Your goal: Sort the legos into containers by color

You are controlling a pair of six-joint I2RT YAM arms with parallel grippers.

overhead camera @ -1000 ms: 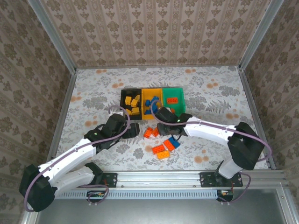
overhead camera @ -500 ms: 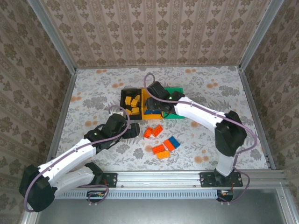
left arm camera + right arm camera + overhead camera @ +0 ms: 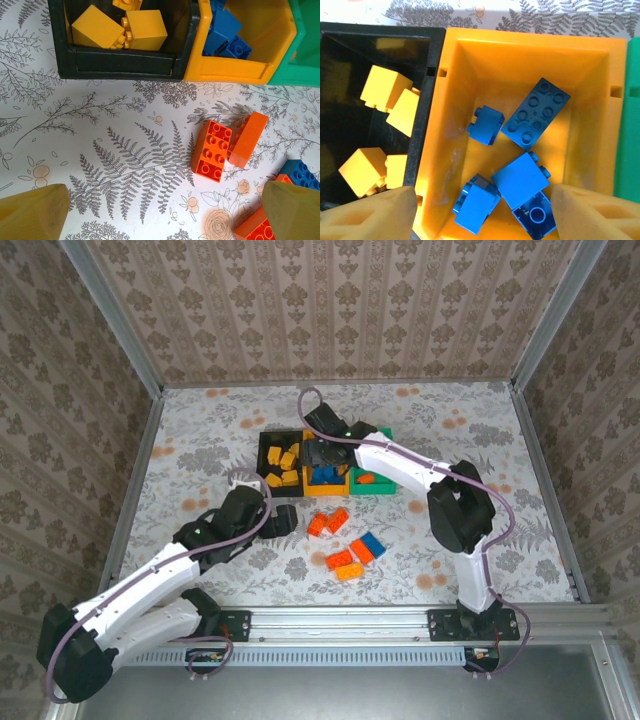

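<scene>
The table (image 3: 200, 440) carries three containers in one touching row, so each colour has a fixed destination: the black bin (image 3: 263, 448) takes yellow-orange legos, the yellow-orange bin (image 3: 535, 40) takes blue legos (image 3: 535, 113), and the green bin (image 3: 383, 437) takes red-orange. The right gripper (image 3: 482, 215) hangs directly above the yellow-orange bin, fingers apart and no brick between them. The blue legos lie loose on the bin floor beneath it, consistent with a deposit position. The left gripper (image 3: 162, 212) hovers over the table just in front of the bins, fingers spread wide and empty. Two red-orange legos (image 3: 211, 149) lie touching between and just ahead of its fingers. A blue brick (image 3: 300, 172) lies beside its right finger, unsorted.
</scene>
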